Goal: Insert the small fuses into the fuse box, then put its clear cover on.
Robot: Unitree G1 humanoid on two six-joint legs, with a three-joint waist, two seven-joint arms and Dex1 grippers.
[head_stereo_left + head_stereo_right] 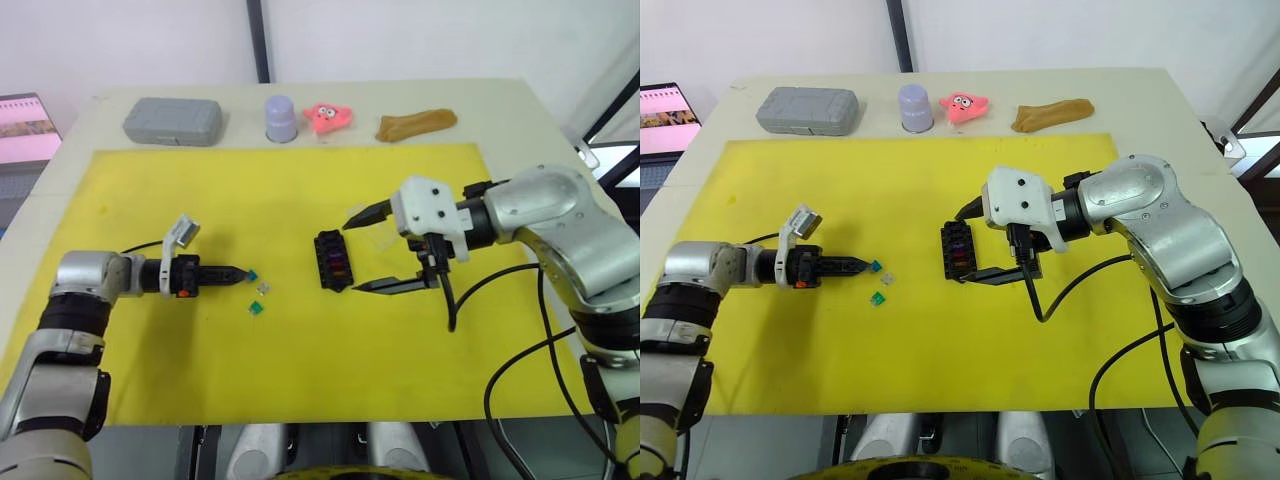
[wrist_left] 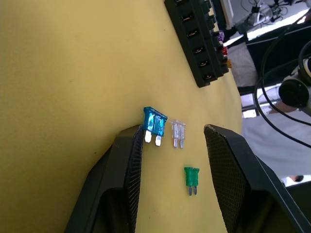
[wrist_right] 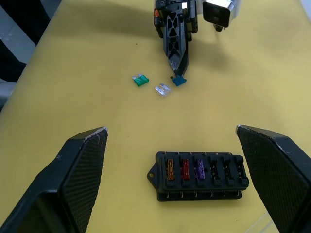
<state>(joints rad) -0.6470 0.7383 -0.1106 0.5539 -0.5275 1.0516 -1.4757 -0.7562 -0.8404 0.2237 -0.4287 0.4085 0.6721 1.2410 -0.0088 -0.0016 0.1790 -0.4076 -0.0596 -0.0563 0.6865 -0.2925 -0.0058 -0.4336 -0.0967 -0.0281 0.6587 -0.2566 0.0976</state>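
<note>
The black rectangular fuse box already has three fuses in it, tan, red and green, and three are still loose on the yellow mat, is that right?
Not quite. In the right wrist view, the black rectangular fuse box holds tan, red and purple fuses; the small green fuse lies loose on the yellow mat with the teal and clear ones.

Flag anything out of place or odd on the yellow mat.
Nothing looks damaged. Three fuses lie loose: the blue fuse, clear fuse and green fuse, apart from the fuse box, which holds three fuses with three slots empty.

bright, even light — soft shadows, sharp focus.
</note>
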